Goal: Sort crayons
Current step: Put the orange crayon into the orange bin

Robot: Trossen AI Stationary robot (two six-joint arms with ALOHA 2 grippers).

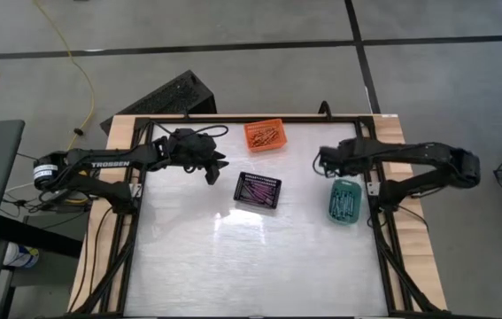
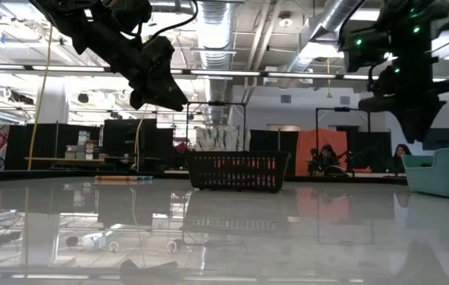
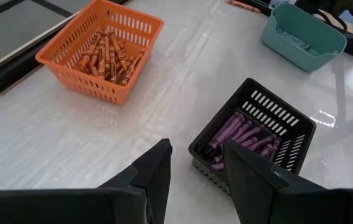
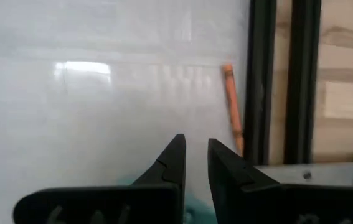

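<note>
Three baskets sorted by colour; one orange crayon (image 4: 231, 99) stray by table (image 1: 233, 257) edge. Right claw (image 4: 195, 158) above, fingers narrowly apart, empty, likely lining up pick. Left claw (image 3: 196, 165) apart, empty, idle near black basket (image 3: 254, 140).

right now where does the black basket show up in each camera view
High view: black basket at table centre, purple crayons inside.
Low view: black basket mid-picture, standing on the table.
Left wrist view: black basket just beyond the left gripper, purple crayons in it.
Right wrist view: not in it.
Shared landmark: the teal basket.
</note>
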